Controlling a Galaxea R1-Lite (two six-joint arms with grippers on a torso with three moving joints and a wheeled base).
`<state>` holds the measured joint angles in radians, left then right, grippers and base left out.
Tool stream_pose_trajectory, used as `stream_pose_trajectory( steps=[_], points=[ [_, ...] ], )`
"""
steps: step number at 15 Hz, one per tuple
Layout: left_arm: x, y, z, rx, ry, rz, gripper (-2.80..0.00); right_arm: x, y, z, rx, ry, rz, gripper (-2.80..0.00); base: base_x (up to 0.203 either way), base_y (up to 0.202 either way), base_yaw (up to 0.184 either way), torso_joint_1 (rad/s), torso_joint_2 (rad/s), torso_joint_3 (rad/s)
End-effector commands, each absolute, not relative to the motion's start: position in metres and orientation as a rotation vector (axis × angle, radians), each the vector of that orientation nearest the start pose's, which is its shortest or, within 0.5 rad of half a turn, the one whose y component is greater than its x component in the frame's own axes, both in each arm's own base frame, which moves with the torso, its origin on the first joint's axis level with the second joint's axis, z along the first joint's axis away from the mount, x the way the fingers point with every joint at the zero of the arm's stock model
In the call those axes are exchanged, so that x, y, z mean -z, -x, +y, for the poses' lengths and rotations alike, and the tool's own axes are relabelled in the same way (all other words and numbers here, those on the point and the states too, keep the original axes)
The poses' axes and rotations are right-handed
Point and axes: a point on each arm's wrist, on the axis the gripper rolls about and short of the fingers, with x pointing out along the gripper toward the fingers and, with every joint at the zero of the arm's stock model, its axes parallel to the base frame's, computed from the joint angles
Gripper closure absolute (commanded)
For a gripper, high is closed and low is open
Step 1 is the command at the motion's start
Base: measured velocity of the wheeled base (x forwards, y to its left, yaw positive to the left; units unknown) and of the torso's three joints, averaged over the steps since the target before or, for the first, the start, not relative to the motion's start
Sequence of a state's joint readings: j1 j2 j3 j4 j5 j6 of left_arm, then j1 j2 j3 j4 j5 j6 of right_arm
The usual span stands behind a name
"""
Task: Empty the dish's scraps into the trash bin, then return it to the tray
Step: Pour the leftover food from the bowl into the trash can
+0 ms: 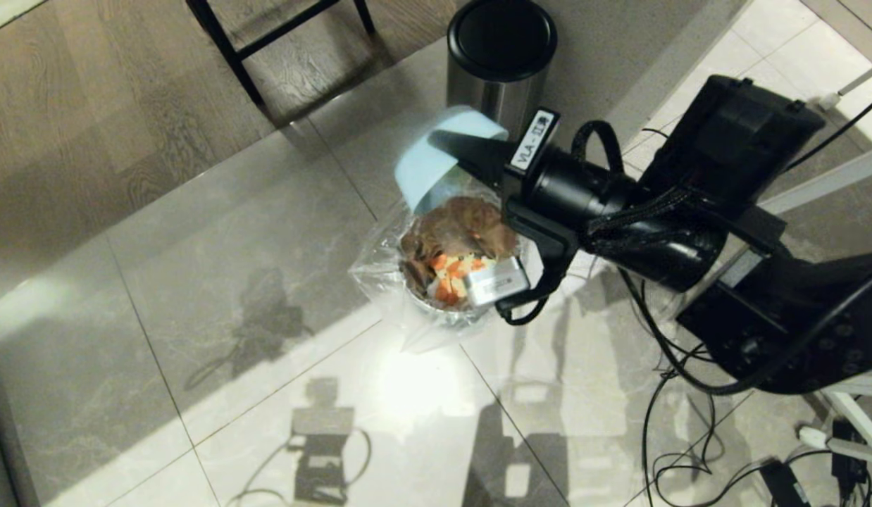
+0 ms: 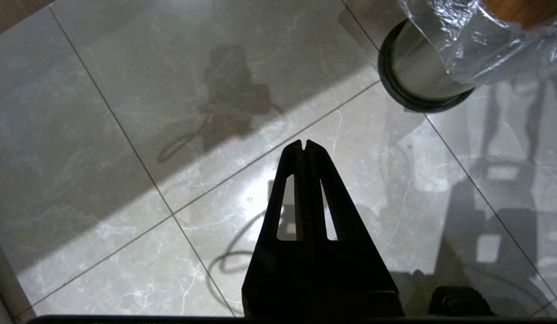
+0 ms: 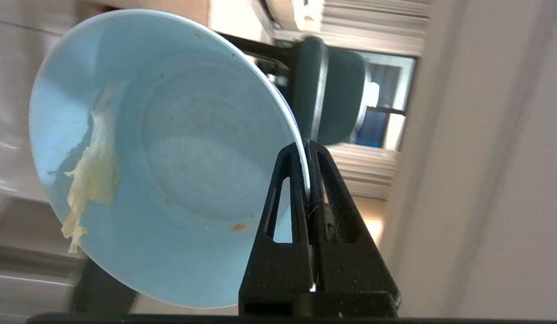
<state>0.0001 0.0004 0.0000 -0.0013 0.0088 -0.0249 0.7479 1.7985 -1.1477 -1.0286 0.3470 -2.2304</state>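
- The left gripper [image 2: 304, 146] hung closed and empty above bare floor [image 1: 196, 296], well apart from the work; the open tiles on that side gave plenty of room.
- The bin [image 1: 436, 310] stood just right of that, its clear bag [image 1: 376, 271] flaring past the rim. Orange scraps [image 1: 450, 271] lay inside among brown waste.
- The dish [image 1: 429, 165] was tipped steeply over the bin's far edge, pinched at its rim by the right gripper [image 3: 307, 148], jaws clamped on the thin wall.
- A pale yellow shred [image 3: 92, 180] clung to the inner wall; I judged it could drop on the floor or ride back to the tray, which was not in view.
- A rim pinch that thin could slip if the wrist swung fast.
- The lidded bin behind the bin, and cables [image 1: 675, 422] and a white frame [image 1: 823, 186] to the right, crowded the way back.
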Motion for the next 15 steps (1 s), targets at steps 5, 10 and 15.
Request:
stream_pose_trajectory(
  steps=[5, 10, 15],
  points=[
    [-0.076, 0.023, 0.0, -0.009, 0.025, 0.0, 0.0, -0.31, -0.235, 0.229, -0.074, 1.831, -1.44, 0.0, 0.0, 0.0, 0.0, 0.0, 0.0, 0.0],
    [-0.076, 0.023, 0.0, -0.009, 0.026, 0.0, 0.0, -0.312, -0.232, 0.221, -0.035, 1.835, -1.437, 0.0, 0.0, 0.0, 0.0, 0.0, 0.0, 0.0],
    [-0.076, 0.023, 0.0, -0.01, 0.026, 0.0, 0.0, -0.326, -0.23, 0.222, -0.044, 1.737, -1.494, 0.0, 0.0, 0.0, 0.0, 0.0, 0.0, 0.0]
  ],
)
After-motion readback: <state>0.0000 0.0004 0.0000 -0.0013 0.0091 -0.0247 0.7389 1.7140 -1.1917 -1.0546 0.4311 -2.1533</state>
